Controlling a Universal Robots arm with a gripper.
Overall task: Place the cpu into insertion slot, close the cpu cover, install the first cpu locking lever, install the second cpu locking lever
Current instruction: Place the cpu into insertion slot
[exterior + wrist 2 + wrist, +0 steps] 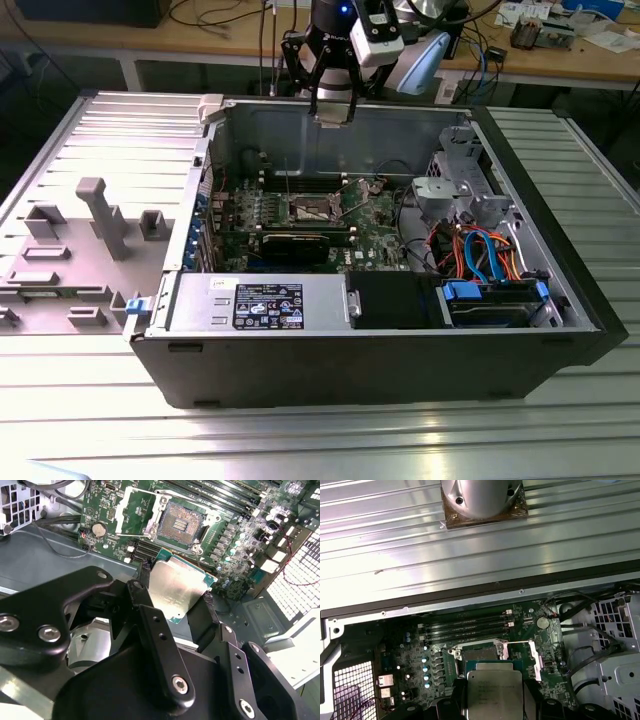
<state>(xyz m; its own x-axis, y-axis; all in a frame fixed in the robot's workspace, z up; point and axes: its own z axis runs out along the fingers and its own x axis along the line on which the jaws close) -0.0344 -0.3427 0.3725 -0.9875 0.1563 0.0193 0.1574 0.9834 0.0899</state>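
Observation:
My gripper point(333, 108) hangs above the back wall of the open computer case point(560, 290), shut on the cpu point(333, 118). In both wrist views the cpu point(177, 587) point(495, 692) shows its silvery top and thin green rim, clamped between the black fingers point(145, 572). The gripper point(176, 582) point(494, 702) sits well above the board. The insertion slot point(310, 208) point(180, 522) point(479, 653) lies bare on the green motherboard, its dark contact field exposed. The cpu cover point(137, 510) point(520, 652) stands swung open beside the slot.
Long black memory slots point(465, 625) run beside the socket. A black graphics card point(300, 243), a power supply point(255, 300), a grey drive cage point(465, 190) and blue and orange cables point(480, 250) fill the case. A grey fixture plate point(100, 220) lies at the exterior view's left.

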